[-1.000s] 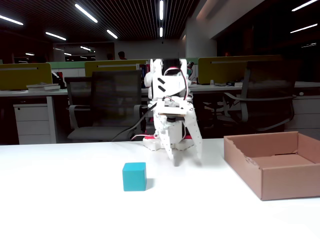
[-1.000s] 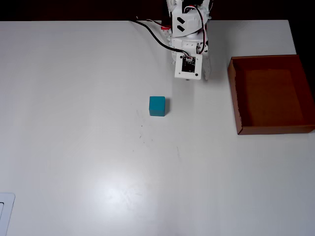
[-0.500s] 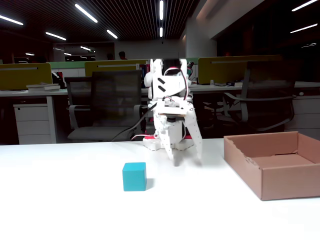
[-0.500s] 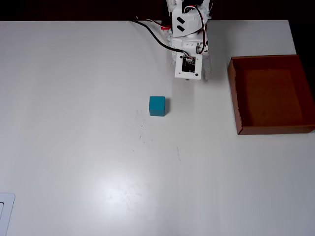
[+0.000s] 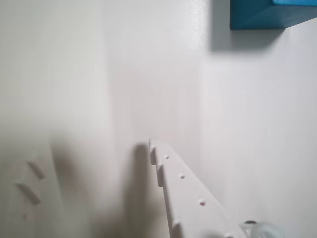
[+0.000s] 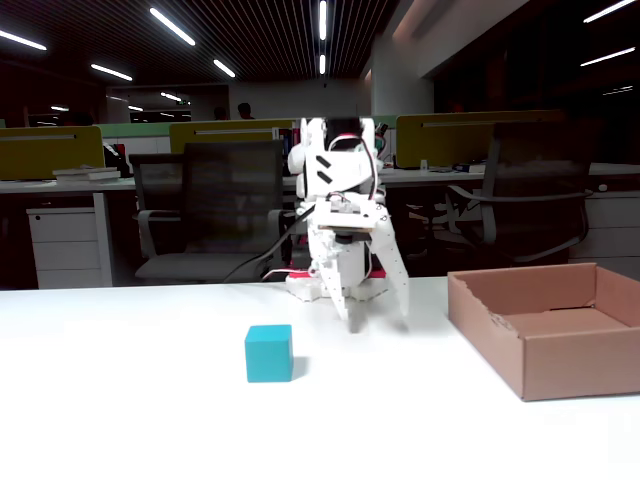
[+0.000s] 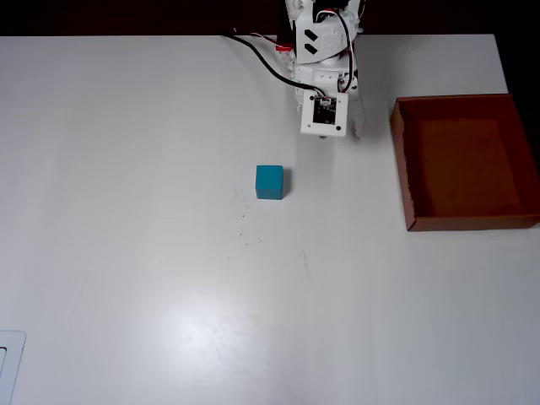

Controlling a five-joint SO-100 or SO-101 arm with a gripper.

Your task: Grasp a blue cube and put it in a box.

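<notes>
My fingers (image 6: 375, 320) hang tips-down close above the tabletop (image 7: 126, 253), spread apart with nothing between them, near my base. The blue cube (image 7: 270, 182) sits on the tabletop off to the left of them in the overhead view and nearer the front edge, apart from me; in the wrist view only its lower corner (image 5: 257, 15) shows at the top right. The box (image 7: 405, 160) stands empty well to the right.

The risk I see is in the approach. The cube is off to one side of my line, not between the fingers, so if I push forward without swinging round first, one finger may strike its side and shove or spin it across the smooth surface. Being so low, I could also drag a fingertip along the tabletop. Later, a low carry might catch the box's near wall.

Compared with a second ago, my wrist has stayed in place and the fingers have opened a little wider; cube and box have not moved.
</notes>
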